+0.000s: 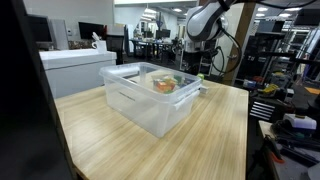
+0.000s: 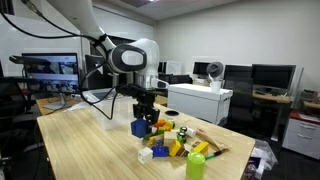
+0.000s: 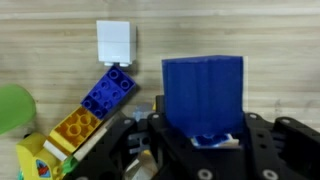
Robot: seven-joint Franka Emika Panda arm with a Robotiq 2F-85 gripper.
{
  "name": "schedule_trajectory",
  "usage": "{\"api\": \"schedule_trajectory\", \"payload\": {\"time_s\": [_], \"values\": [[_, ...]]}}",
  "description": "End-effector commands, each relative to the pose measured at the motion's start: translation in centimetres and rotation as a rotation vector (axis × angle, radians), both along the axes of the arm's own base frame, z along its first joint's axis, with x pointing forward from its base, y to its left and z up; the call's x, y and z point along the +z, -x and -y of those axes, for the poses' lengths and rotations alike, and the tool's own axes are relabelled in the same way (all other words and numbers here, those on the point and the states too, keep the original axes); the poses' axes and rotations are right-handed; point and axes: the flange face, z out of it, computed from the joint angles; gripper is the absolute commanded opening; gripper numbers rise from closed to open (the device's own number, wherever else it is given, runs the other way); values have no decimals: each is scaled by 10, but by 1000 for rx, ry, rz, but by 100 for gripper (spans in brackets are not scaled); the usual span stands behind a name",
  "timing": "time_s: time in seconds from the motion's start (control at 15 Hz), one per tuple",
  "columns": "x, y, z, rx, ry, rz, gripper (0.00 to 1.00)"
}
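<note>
My gripper (image 3: 203,135) is shut on a large blue block (image 3: 203,93). In an exterior view the gripper (image 2: 143,112) holds the blue block (image 2: 139,127) just above the wooden table (image 2: 90,145), beside a pile of toy blocks (image 2: 172,140). In the wrist view a blue studded brick (image 3: 110,90), a yellow brick (image 3: 74,128) and a white cube (image 3: 115,41) lie on the table to the left of the held block. In the other exterior view the gripper (image 1: 193,66) hangs behind a clear plastic bin (image 1: 150,95).
A green cup-like object (image 2: 197,165) stands near the table's front edge; its green edge shows in the wrist view (image 3: 14,108). Behind the clear bin is an orange-topped item (image 1: 163,85). Desks, monitors and chairs surround the table.
</note>
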Motion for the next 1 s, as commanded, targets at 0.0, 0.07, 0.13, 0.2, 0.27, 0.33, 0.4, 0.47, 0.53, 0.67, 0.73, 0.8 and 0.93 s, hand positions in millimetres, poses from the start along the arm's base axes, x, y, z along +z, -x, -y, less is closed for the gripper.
{"api": "schedule_trajectory", "payload": {"time_s": [0.0, 0.07, 0.13, 0.2, 0.27, 0.33, 0.4, 0.47, 0.53, 0.67, 0.73, 0.8, 0.93], "values": [[63, 4, -24, -74, 62, 27, 31], [85, 1, -35, -86, 77, 45, 31], [116, -3, -50, -104, 98, 69, 31], [155, -10, -79, -100, 102, 113, 31], [172, -13, -95, -89, 100, 139, 31], [188, -18, -111, -81, 99, 157, 31], [211, -21, -152, -45, 84, 189, 31], [218, -22, -173, -21, 75, 203, 31], [224, -22, -200, 8, 66, 221, 31], [222, -25, -242, 45, 63, 240, 31], [210, -26, -250, 41, 77, 244, 52], [199, -27, -259, 33, 93, 249, 81], [179, -23, -251, -4, 130, 245, 88]]}}
